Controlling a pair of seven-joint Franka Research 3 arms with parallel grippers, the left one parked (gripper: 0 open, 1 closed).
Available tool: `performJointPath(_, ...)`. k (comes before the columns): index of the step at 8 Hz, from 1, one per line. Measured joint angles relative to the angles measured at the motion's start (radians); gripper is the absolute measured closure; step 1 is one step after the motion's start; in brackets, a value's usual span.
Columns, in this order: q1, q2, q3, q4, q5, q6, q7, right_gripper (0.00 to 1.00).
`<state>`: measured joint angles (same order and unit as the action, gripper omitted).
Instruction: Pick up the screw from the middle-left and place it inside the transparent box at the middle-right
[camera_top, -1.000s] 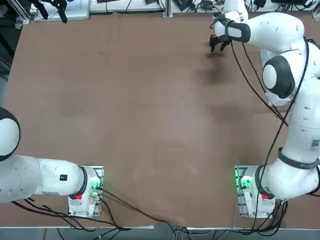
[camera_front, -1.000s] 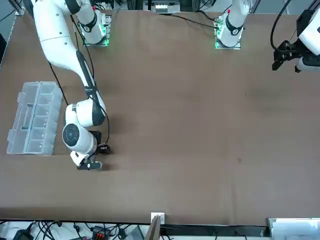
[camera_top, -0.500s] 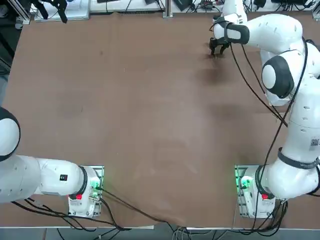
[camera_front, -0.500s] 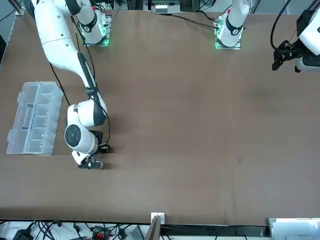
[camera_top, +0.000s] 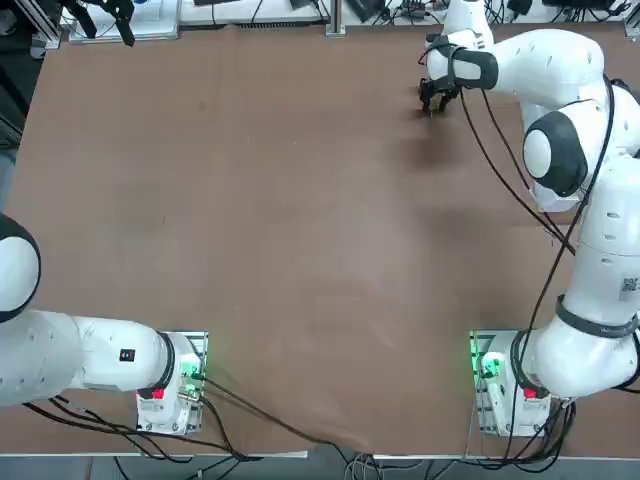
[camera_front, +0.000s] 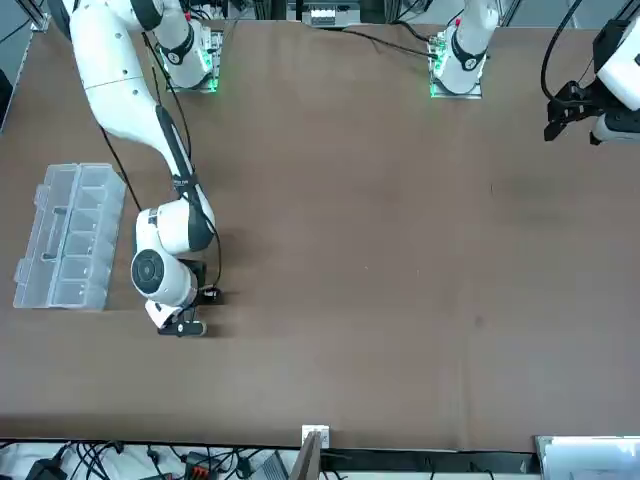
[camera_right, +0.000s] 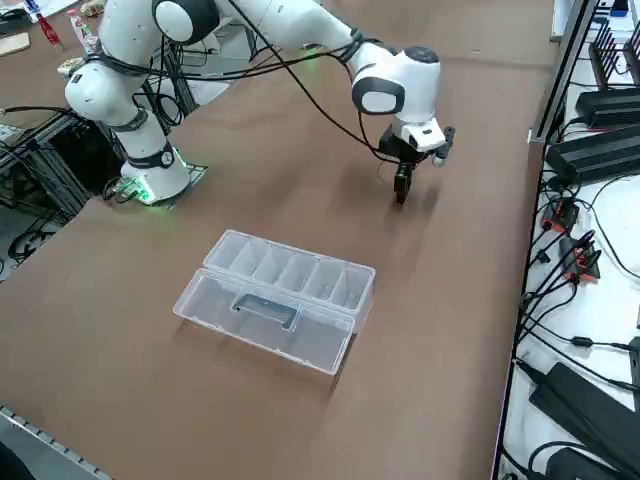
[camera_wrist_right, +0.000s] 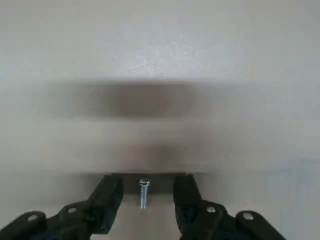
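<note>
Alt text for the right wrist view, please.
A small silver screw lies on the table between the right gripper's two black fingers, which stand open on either side without touching it.

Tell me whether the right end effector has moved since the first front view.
Yes, slightly: in the front view, the right end effector now sits a little farther from the transparent box, toward the robot's left.
</note>
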<state>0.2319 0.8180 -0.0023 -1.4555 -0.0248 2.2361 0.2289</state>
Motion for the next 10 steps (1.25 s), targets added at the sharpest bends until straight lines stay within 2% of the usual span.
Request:
performJointPath(4, 0.000, 0.000, 0.000, -0.004, 0.000, 0.000, 0.001, 0.42)
performJointPath(7, 0.000, 0.000, 0.001, -0.005, 0.000, 0.000, 0.002, 0.52)
performJointPath(10, 0.001, -0.001, 0.001, -0.005, 0.000, 0.000, 0.002, 0.56)
